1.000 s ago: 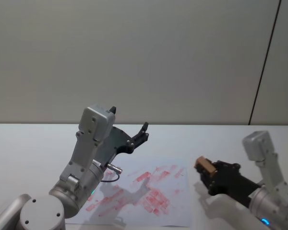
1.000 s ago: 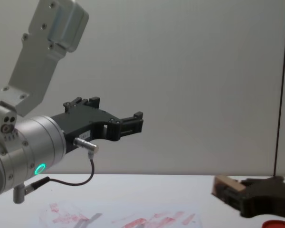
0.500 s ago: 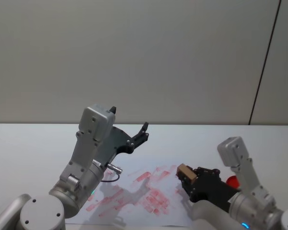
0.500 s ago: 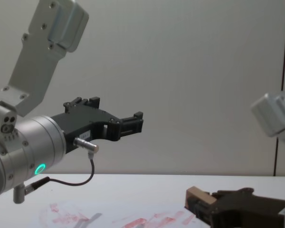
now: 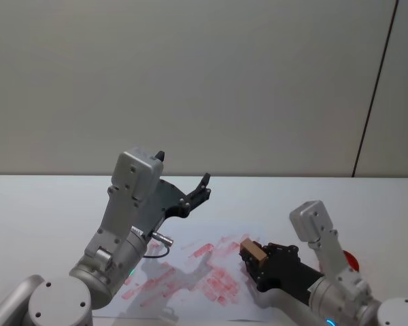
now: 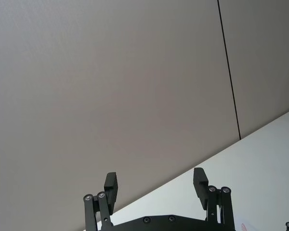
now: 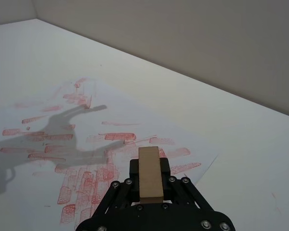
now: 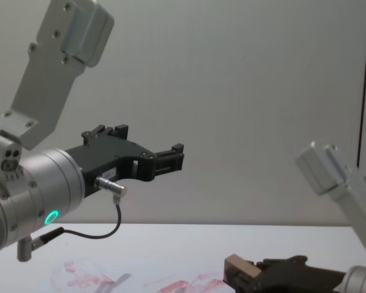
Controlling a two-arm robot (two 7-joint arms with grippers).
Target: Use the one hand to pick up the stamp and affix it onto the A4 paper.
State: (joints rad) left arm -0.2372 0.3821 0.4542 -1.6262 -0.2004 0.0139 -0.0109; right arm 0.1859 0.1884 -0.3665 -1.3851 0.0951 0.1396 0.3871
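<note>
The left black plastic fingered gripper [image 6: 154,179] hangs idle above the white table [image 5: 41,204] at 9 o'clock, its fingers spread and empty. Below it, toward 3 o'clock, lies the thin white A4 paper [image 7: 135,126], smeared with red prints. The right black gripper [image 5: 256,257], the nearer arm, is clenched on the small light tan wooden stamp block [image 7: 150,177], 1 finger on each side. The block's long axis points toward 10 o'clock, low over the sheet's 3 o'clock part. Whether it touches the sheet cannot be told, and the coming move is probably straight down. The flat round red ink pad [image 5: 349,260] sits farther toward 3 o'clock, out of the way.
</note>
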